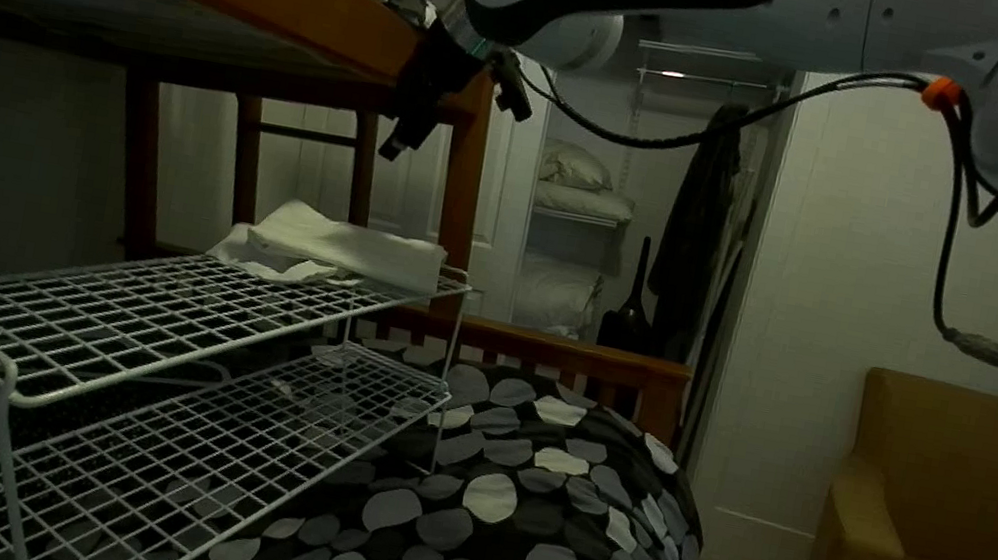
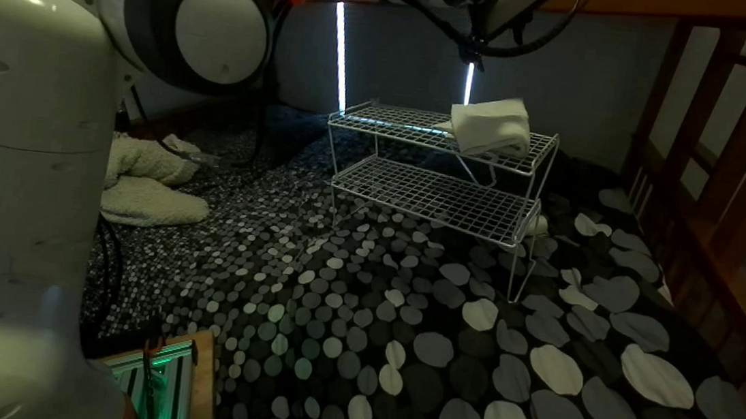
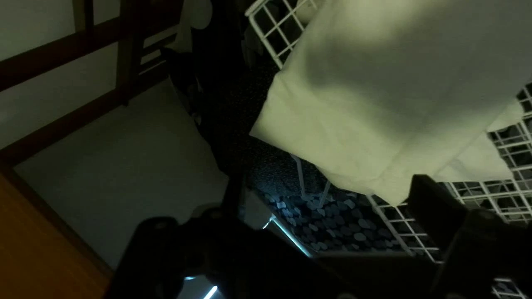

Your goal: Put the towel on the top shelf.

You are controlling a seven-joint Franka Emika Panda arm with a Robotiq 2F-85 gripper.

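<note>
The towel (image 1: 352, 247), a pale cream folded cloth, lies on the top shelf (image 1: 117, 320) of the white wire rack, at one end of it. It also rests there in the other views (image 2: 490, 126) (image 3: 395, 95); in the wrist view a corner hangs past the rack's edge. The top shelf's mesh also shows in an exterior view (image 2: 395, 121) and in the wrist view (image 3: 515, 166). My gripper (image 1: 399, 140) is above the towel, apart from it. In the wrist view its dark fingers (image 3: 328, 191) are wide apart with nothing between them.
The lower wire tier (image 1: 165, 457) stands on the black spotted bedding (image 1: 495, 543). The wooden upper bunk frame (image 1: 300, 14) is close beside the gripper. A cream fleece (image 2: 152, 188) lies near the robot base. A tan armchair (image 1: 962, 540) stands beyond the bed.
</note>
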